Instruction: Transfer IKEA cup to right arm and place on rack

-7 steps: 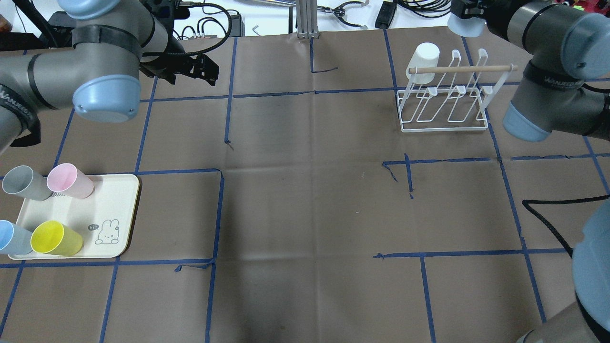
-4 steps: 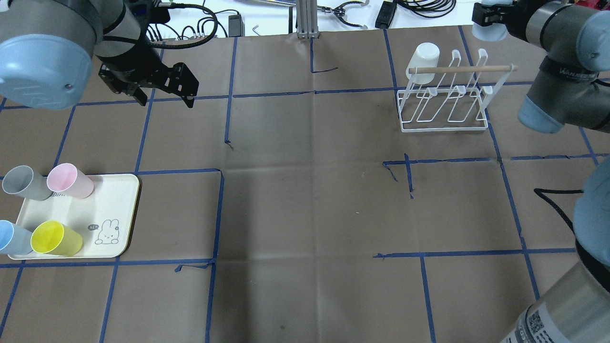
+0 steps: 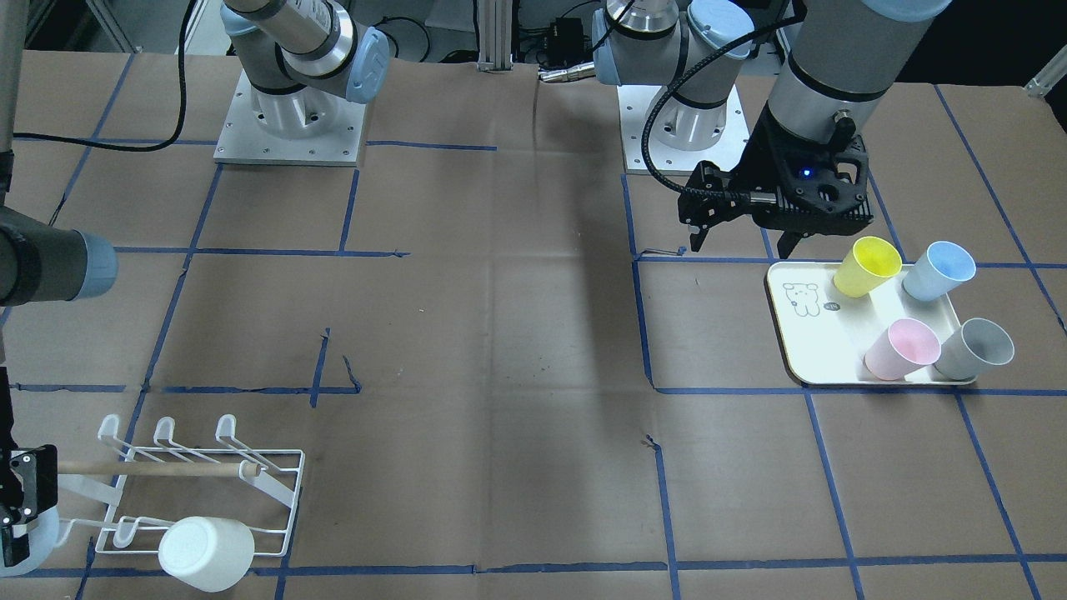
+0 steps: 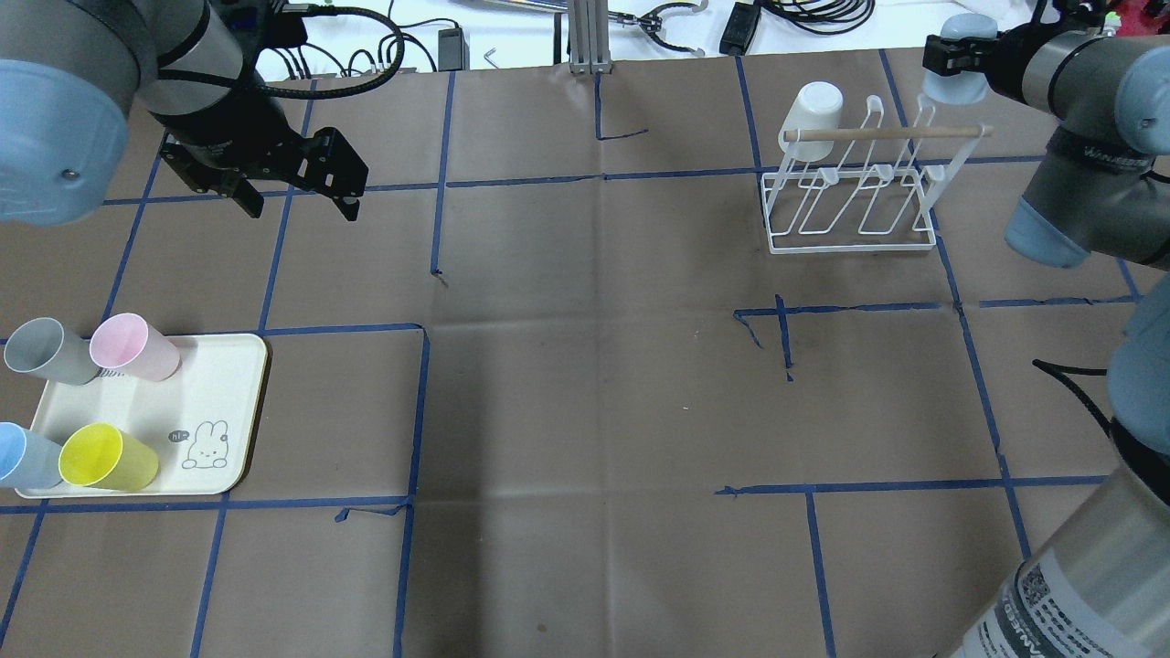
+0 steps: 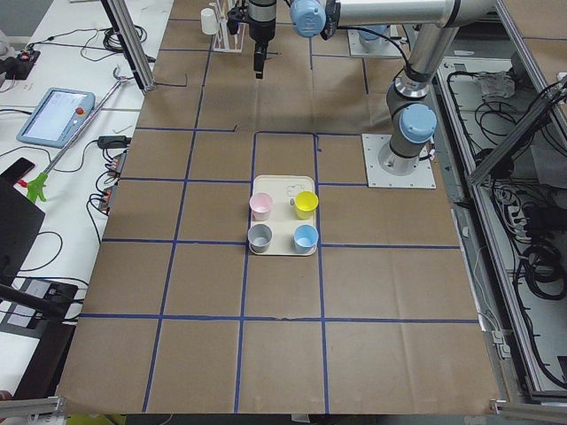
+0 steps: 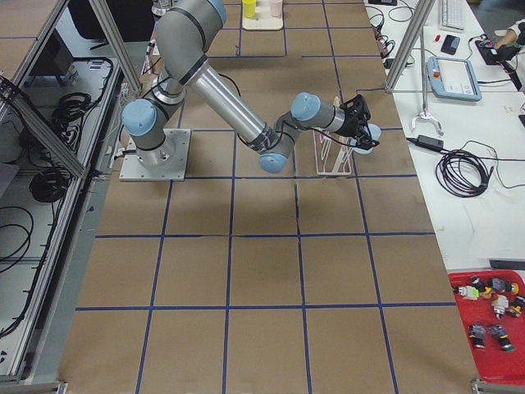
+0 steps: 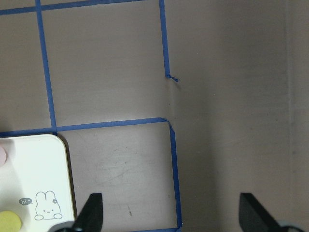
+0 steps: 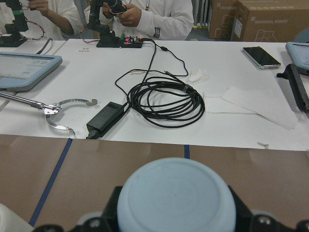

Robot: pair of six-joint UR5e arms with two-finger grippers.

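On my overhead feed the right end effector is clamped on the pale blue cup. It holds the cup off the worktop, just beside the far right corner of the rack, near the end of the dowel. I cannot tell whether the cup touches the nearest prong. My right wrist camera shows the cup's round base filling the space between the jaws. A white cup sits upside down on the rack's far left prong.

The left end effector hangs above bare worktop with its jaws spread wide and nothing between them, beyond the tray. On the tray stand a grey cup, a pink cup, a yellow cup and a second blue cup.
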